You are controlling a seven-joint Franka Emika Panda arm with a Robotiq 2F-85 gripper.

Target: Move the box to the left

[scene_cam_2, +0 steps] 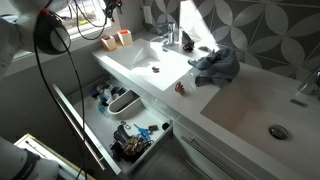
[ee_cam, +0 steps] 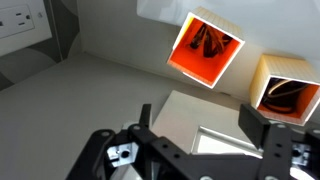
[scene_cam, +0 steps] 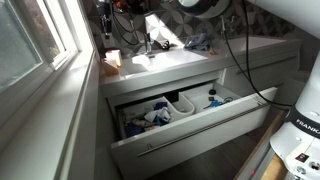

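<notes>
Gripper [ee_cam: 205, 125] open and empty, fingers spread, hovering over the sink corner. Box [ee_cam: 205, 48] sits on the counter by the wall, ahead and just above the finger gap in the wrist view, open top facing the camera; a paler container [ee_cam: 285, 92] stands beside it. In an exterior view the box [scene_cam_2: 124, 38] is at the counter's far end near the window, apart from the gripper.

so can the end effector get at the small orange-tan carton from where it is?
Probably yes. In the wrist view the end effector is open, with the small orange-tan carton just ahead on the counter and nothing between them. The paler carton sits close beside it.
</notes>
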